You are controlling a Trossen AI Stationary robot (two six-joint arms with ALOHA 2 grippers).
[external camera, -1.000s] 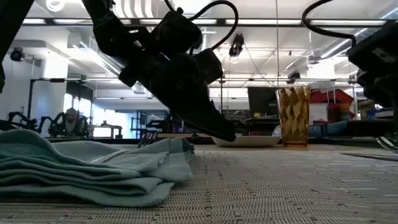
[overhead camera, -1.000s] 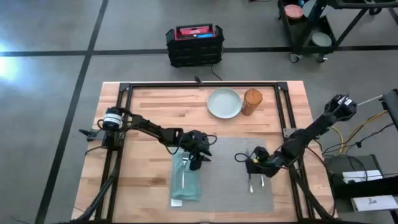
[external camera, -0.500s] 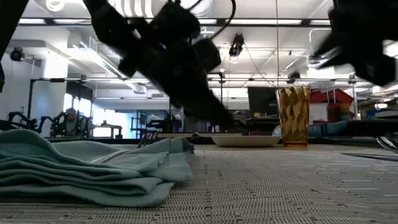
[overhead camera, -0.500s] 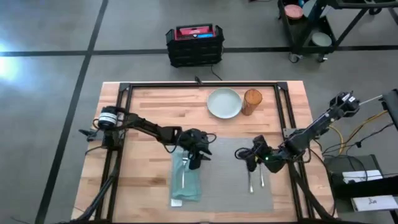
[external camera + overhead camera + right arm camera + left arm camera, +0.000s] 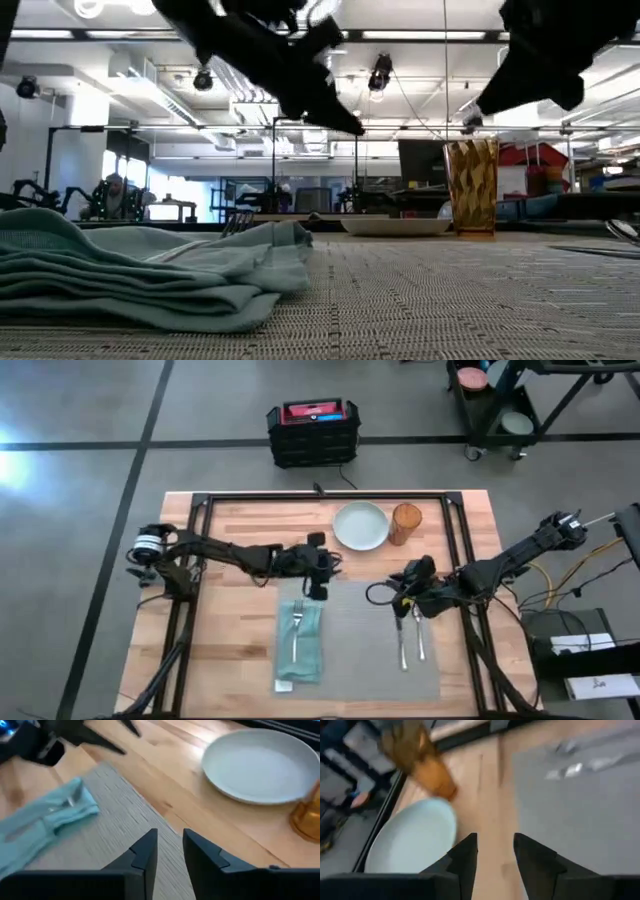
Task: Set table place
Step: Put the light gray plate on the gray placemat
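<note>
The grey placemat [image 5: 365, 640] lies on the wooden table [image 5: 240, 525]. On its left part rests the folded teal napkin [image 5: 300, 645], with the fork [image 5: 297, 628] on top. A knife [image 5: 403, 645] and a spoon [image 5: 420, 640] lie side by side on the mat's right part. The pale plate [image 5: 361, 525] and the amber glass [image 5: 406, 523] stand on bare wood beyond the mat. My left gripper [image 5: 319, 572] hovers open over the mat's far left corner. Raised above the mat's far edge, my right gripper [image 5: 404, 592] is open beyond the knife and spoon.
A black metal frame [image 5: 325, 498] runs around the work area on the table. A black crate [image 5: 313, 432] stands on the floor beyond the far edge. The middle of the placemat [image 5: 355, 650], between napkin and cutlery, is bare.
My left gripper has risen from the napkin and gone toward the far edge, up to the mat's far left corner. My right gripper has lifted off the knife and spoon and drawn toward the far edge. Fork, knife and spoon have stayed where they lay.
</note>
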